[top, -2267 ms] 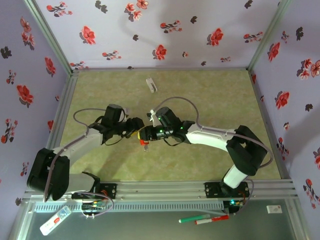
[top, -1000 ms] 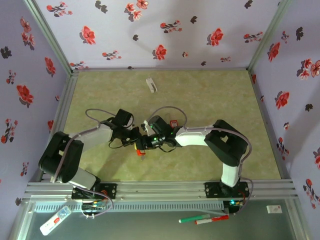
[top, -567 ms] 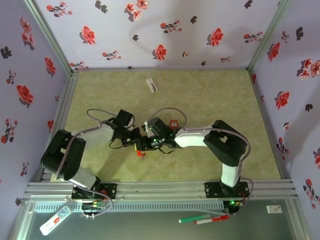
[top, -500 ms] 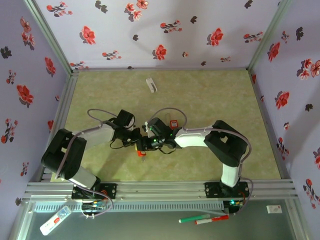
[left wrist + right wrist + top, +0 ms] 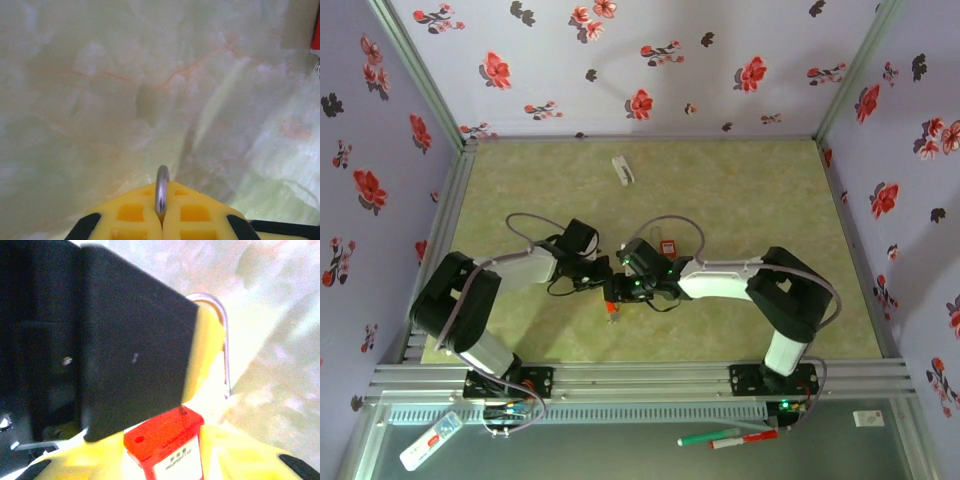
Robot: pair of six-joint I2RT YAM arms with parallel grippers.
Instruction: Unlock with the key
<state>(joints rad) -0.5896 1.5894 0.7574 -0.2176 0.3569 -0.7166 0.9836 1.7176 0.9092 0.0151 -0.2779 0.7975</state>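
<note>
Silver metal shackle point(image 5: 161, 189) sits clenched in the left gripper point(image 5: 161, 220); the right wrist view adds the red rectangular padlock body point(image 5: 167, 452), grasped by the right gripper point(image 5: 164, 437).

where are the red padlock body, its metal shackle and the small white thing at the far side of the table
red padlock body point(image 5: 162, 442): right wrist view, its red face by the label
metal shackle point(image 5: 225, 350): right wrist view, the straight side of the loop
small white thing point(image 5: 622, 169): top view, its middle
</note>
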